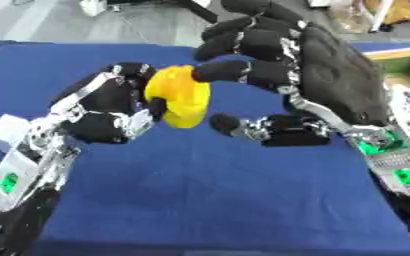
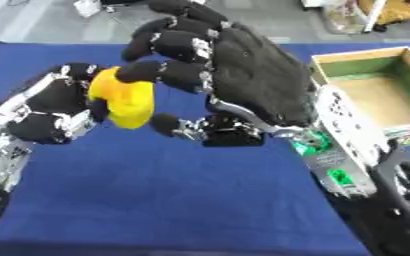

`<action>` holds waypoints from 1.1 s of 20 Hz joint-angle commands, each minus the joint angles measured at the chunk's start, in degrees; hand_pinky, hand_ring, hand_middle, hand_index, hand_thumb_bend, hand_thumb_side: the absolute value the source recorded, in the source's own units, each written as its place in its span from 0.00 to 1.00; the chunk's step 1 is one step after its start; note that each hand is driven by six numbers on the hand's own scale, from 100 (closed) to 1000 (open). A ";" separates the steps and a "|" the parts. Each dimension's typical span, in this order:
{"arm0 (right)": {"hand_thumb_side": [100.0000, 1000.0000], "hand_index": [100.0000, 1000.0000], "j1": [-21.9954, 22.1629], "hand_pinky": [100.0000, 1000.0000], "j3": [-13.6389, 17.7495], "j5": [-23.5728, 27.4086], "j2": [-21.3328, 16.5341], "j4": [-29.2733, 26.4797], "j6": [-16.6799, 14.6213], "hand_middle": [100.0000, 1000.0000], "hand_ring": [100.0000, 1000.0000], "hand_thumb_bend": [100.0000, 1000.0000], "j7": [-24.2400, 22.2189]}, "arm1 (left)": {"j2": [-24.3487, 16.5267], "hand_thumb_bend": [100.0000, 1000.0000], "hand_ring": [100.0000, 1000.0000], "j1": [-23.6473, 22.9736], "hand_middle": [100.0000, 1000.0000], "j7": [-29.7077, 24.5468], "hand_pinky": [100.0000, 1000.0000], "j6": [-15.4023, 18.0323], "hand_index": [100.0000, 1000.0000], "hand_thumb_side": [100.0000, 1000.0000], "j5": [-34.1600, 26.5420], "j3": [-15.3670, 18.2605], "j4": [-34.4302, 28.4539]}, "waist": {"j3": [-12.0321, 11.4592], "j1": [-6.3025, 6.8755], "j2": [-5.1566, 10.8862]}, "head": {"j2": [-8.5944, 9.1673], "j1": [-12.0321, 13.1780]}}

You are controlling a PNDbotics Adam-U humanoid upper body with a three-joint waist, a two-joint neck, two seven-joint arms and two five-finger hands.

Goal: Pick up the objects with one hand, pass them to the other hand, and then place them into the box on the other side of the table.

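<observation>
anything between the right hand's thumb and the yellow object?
Nothing. In the left eye view a short bare gap, blue tablecloth behind it, separates the right hand's thumb from the yellow object, which the left hand holds.

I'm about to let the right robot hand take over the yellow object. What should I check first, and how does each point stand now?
1. Left robot hand curled round the yellow object: ok.
2. Object held above the blue table: ok.
3. Right robot hand at the object, fingers over its top: ok.
4. Right thumb closed on the object: not ok, a gap shows.
5. Box on the right side open: ok.
6. Right fingers actually touching the object: cannot tell.
</observation>
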State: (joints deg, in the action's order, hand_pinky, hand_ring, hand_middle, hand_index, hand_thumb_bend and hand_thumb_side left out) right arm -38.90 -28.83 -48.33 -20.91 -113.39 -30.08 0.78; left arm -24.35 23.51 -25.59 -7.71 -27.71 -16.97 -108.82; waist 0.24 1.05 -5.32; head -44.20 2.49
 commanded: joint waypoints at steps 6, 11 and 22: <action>0.00 0.77 -1.68 1.00 0.18 -0.07 -0.75 -1.20 -1.81 0.75 0.83 0.36 1.68 | -1.97 0.00 0.56 1.83 0.41 -0.01 0.63 -1.06 0.48 0.00 -1.65 -0.91 -3.20 | -0.14 -0.70 1.39 | 0.09 -0.02; 0.00 0.77 -1.77 1.00 0.09 -2.21 -0.80 -1.20 -2.52 0.76 0.84 0.37 3.44 | -1.97 0.00 0.57 1.53 0.42 0.74 0.63 -2.19 0.49 0.00 -2.23 -1.64 -4.14 | -0.12 -0.64 1.31 | 0.09 -0.05; 0.00 0.75 -1.23 1.00 -1.72 -5.49 -2.91 -1.20 -3.00 0.81 0.91 0.38 12.76 | -2.85 0.00 0.58 1.28 0.42 1.79 0.64 -3.31 0.49 0.00 -2.49 -2.36 -3.22 | -0.51 -0.63 1.01 | 0.09 -0.06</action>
State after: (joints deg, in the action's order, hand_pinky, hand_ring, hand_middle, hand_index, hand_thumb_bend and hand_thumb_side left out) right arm -39.28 -30.73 -53.36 -22.77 -113.39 -33.14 12.47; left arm -25.88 24.20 -23.88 -10.92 -29.84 -19.33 -111.47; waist -0.16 1.05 -5.32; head -44.20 2.47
